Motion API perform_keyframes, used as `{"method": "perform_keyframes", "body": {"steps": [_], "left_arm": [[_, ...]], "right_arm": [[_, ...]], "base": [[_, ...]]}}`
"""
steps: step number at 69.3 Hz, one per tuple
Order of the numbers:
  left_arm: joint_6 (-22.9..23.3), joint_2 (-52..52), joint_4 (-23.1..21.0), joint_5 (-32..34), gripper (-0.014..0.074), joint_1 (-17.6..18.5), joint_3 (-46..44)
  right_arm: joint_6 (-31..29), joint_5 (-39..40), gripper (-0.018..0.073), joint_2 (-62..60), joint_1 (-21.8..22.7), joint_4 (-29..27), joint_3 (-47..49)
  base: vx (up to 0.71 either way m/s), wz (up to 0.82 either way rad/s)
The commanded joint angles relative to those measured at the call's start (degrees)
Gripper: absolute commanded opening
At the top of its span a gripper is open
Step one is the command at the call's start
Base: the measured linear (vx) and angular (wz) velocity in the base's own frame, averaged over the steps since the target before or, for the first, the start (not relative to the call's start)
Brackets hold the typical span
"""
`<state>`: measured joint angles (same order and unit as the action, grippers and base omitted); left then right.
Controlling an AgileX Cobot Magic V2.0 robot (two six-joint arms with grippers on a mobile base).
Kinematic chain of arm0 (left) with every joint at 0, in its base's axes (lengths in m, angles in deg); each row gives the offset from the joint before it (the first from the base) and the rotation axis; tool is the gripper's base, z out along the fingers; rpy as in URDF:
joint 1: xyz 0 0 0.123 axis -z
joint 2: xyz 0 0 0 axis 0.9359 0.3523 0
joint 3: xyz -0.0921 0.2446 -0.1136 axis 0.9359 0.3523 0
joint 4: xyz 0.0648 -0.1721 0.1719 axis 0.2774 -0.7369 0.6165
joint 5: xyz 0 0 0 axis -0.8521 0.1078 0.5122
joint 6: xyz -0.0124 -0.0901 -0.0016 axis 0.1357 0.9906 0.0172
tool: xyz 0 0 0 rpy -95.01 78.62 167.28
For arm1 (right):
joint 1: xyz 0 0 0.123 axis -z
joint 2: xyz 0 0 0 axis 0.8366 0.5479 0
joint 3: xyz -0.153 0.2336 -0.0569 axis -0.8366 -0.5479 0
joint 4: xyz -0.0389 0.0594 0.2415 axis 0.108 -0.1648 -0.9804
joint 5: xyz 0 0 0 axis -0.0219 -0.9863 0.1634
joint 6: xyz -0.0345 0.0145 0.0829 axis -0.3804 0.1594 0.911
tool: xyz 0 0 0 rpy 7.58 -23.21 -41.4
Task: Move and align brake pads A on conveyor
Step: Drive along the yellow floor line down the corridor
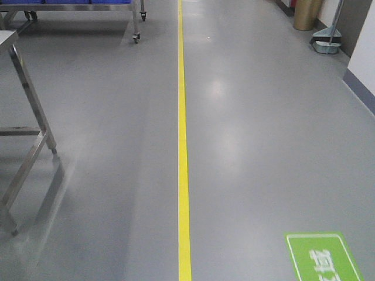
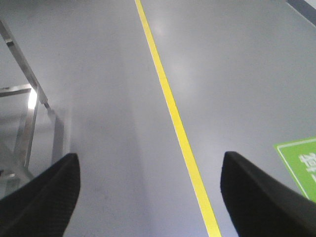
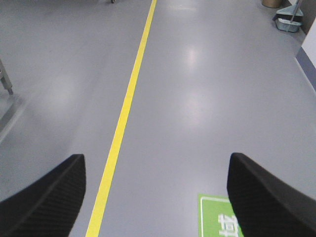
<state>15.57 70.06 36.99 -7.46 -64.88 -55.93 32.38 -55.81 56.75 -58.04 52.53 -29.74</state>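
The brake pads A and the conveyor are out of view in every frame. My left gripper hangs open above the bare grey floor, its two black fingers wide apart with nothing between them. My right gripper is likewise open over the floor, empty. Neither gripper shows in the front view.
A yellow floor line runs straight ahead. A steel table frame stands at the left. A wheeled rack with blue bins is at the far left. A green floor sign lies near right. A bin and dustpan sit far right.
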Motion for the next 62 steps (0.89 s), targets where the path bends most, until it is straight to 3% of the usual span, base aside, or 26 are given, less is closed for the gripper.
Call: {"method": "perform_keyframes", "body": {"steps": [1,62], "left_arm": [[0.0,0.2,-0.4,3.8,0.0540,0.3,-1.1],[0.0,0.3,-0.4,3.8,0.0540,0.3,-1.1]], "right_arm": [[-0.6,3.9,0.0558,0.3,0.2,0.2,1.5],[-0.6,3.9,0.0558,0.3,0.2,0.2,1.5]], "base": [[0.74,0.04],[0.69,-0.03]]}}
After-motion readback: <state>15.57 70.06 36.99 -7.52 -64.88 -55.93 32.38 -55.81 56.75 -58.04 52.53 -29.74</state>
